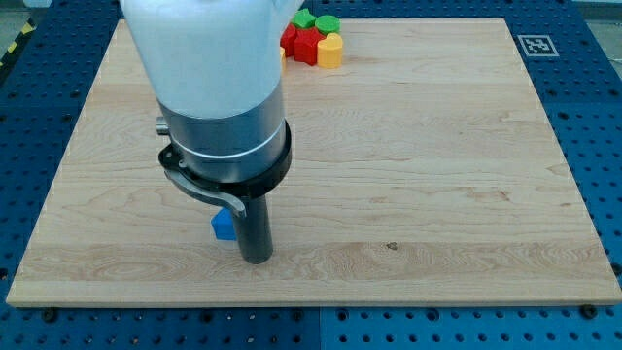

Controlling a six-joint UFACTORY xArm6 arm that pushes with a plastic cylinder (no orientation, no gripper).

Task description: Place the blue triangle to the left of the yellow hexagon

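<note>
Now | my tip point(256, 259) just right of blue block point(224, 226) | block's pointing unclear | end effector shows

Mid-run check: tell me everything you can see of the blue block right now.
The blue block shows only partly, its top hidden behind the arm's dark bracket, so its shape is unclear. It looks solid, matte and small, lying flat on the wooden board toward the view's lower left. My tip stands immediately to its right, seemingly touching.

One blue block point(224, 226). Two green blocks point(304, 18), point(326, 23). Two red blocks point(292, 39), point(308, 48). Two yellow blocks point(330, 51). One wooden board point(437, 156).
</note>
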